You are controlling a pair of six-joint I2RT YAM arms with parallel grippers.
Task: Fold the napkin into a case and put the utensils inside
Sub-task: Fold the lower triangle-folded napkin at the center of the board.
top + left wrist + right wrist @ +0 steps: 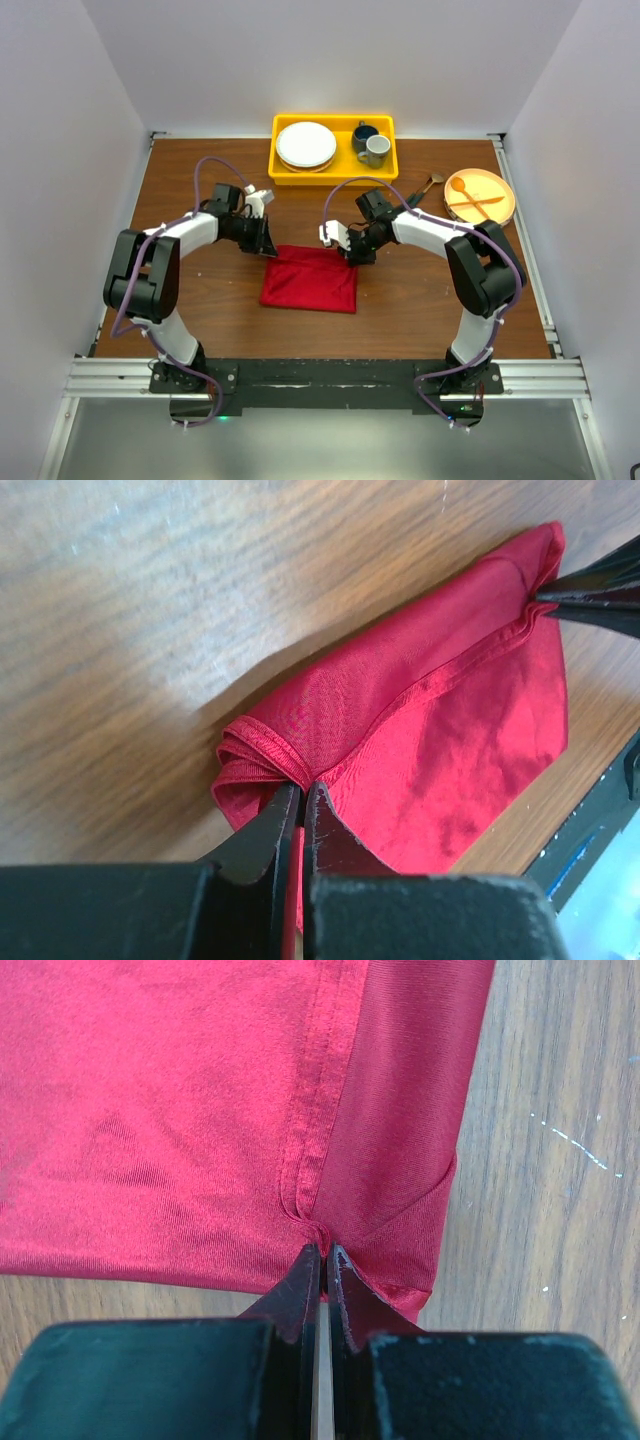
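**Red napkin [310, 282] pinched at both ends**

Bright red, folded into a rough rectangle, it lies flat on the tabletop [240, 330]. My left pincer [268, 247] pinches its far left corner; my right pincer [354, 257] pinches its far right edge.

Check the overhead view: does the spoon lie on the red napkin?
No, the spoon lies on the round plate, well apart from the napkin.

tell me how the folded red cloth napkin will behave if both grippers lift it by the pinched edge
Probably floppy: the red cloth napkin bunches into soft folds where the left gripper pinches it. It would likely sag between that and the right gripper, since only two points are held. Its sheen suggests it could slip from a light pinch.
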